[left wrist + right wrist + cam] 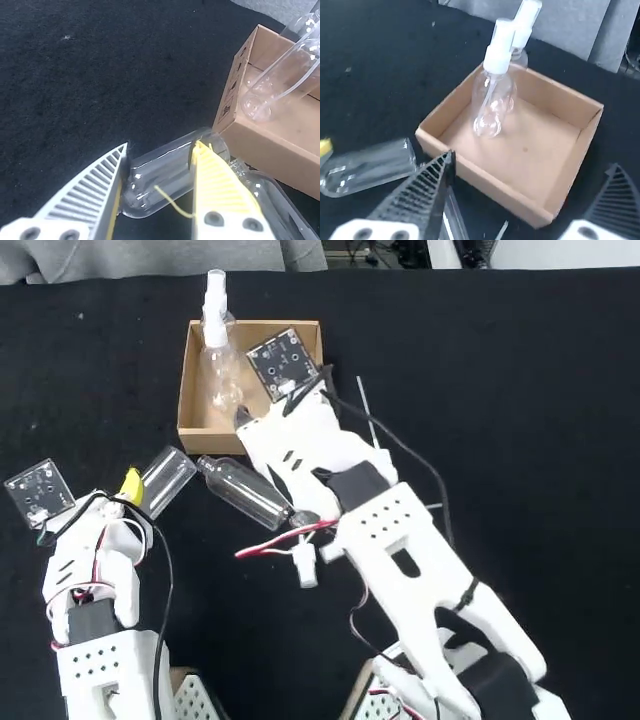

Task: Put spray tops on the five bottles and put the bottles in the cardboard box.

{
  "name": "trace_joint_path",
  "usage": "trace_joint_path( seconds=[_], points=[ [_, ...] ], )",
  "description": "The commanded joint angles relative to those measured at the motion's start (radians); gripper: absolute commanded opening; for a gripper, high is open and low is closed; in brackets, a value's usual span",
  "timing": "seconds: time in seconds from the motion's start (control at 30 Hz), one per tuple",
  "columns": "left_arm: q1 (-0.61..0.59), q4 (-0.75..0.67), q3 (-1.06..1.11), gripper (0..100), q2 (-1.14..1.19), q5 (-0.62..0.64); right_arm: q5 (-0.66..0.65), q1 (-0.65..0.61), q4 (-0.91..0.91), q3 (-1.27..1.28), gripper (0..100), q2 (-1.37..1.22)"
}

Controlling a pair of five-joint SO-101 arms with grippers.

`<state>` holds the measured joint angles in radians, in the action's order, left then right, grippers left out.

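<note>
The cardboard box (pixel 196 410) stands at the back centre. A clear bottle with a white spray top (pixel 220 370) leans inside it, and a second topped bottle (pixel 215 290) stands at its far wall. My right gripper (pixel 520 200) hangs open over the box's near wall (pixel 485 185), with nothing in it. My left gripper (pixel 157 167) is part open over a topless clear bottle (pixel 160 172) that lies on the table left of the box. Another topless bottle (pixel 245 492) lies beside it. A loose white spray top (pixel 305 565) rests near the right arm.
The black table (pixel 520 390) has free room on the right and far left. Thin white tubes (pixel 368 412) lie right of the box. The right arm's body (pixel 400 540) stretches diagonally over the middle, with red and white wires beside the loose top.
</note>
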<state>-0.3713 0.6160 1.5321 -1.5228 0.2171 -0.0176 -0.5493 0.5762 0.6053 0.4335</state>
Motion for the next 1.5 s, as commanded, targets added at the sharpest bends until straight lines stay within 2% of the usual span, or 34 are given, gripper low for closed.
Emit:
trace_joint_path(
  seconds=[0.0, 0.5, 0.77, 1.07, 1.47],
  points=[
    [-0.008, -0.017, -0.013, 19, -0.011, -0.008, -0.008, -0.031, 0.068, -0.008, 40.7, 0.056],
    [-0.005, -0.017, -0.013, 19, -0.011, -0.008, -0.008, -0.203, 0.192, -0.007, 40.7, 0.048],
    [-0.005, -0.017, -0.013, 19, -0.011, -0.008, -0.008, -0.203, 0.203, -0.035, 40.7, -0.024],
    [-0.008, -0.017, -0.013, 19, -0.011, -0.008, -0.106, -0.196, 0.462, -0.280, 40.7, -0.249],
    [-0.008, -0.017, -0.013, 19, -0.011, -0.008, -0.121, -0.196, 0.476, -0.463, 40.7, -0.507]
  ],
)
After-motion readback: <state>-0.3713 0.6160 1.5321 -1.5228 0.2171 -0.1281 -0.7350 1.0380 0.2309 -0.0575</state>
